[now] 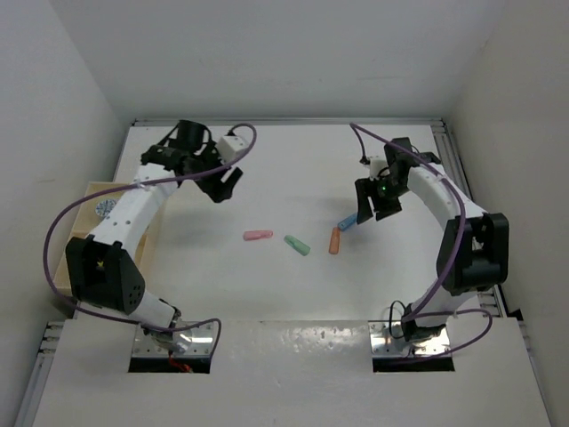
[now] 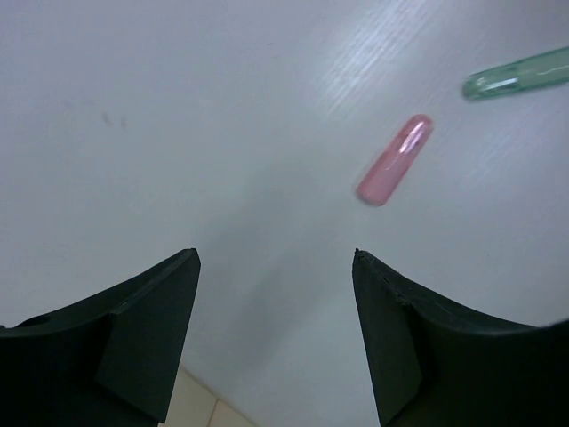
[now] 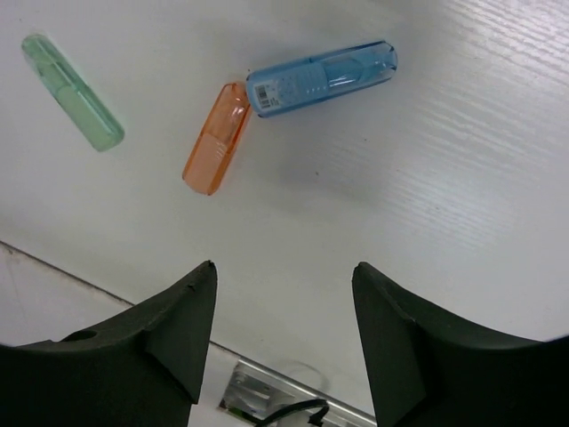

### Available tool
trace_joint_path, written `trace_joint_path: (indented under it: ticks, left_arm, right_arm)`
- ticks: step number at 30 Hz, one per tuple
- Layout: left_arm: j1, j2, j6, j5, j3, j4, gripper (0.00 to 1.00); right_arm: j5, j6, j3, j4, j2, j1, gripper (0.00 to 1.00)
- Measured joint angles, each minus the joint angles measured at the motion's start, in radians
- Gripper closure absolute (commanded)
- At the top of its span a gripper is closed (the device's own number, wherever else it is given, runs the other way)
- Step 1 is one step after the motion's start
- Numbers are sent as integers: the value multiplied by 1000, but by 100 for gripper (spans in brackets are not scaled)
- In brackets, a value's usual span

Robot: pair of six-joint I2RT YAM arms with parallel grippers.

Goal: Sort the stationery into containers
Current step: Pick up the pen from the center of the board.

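Note:
Four pastel stubs lie mid-table: pink, green, salmon and blue. The salmon stub touches the blue one's end. My left gripper hovers open and empty, up and left of the pink stub, with the green stub farther off. My right gripper is open and empty just right of the blue stub; the salmon stub and green stub lie beyond it. The wooden tray sits at the left edge, with a patterned roll in it.
White walls close in the table on three sides. A metal rail runs along the right edge near the right arm. Purple cables loop off both arms. A corner of the tray shows below the left fingers.

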Motion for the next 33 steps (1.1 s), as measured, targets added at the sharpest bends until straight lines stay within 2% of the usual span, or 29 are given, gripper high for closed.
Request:
trace_joint_path:
  ticks: [2, 4, 10, 14, 20, 30, 33]
  left_arm:
    - [-68, 27, -43, -11, -1, 7, 23]
    - [-83, 32, -85, -19, -1, 12, 23]
    - [-20, 15, -249, -108, -18, 79, 22]
    - [32, -87, -307, -158, -89, 136, 18]
    - [37, -257, -314, -213, -129, 174, 18]
    - [58, -277, -300, -270, -131, 128, 24]
    - [62, -290, -279, -279, -131, 120, 26]
  right_arm:
    - [14, 42, 0, 17, 3, 19, 35]
    - [34, 112, 0, 42, 10, 31, 34]
    - [126, 319, 5, 91, 79, 71, 33]
    - [166, 422, 39, 101, 163, 86, 33]
    - [198, 510, 128, 105, 285, 86, 34]
    - [211, 557, 206, 105, 444, 86, 39]
    - [212, 558, 208, 102, 447, 86, 50]
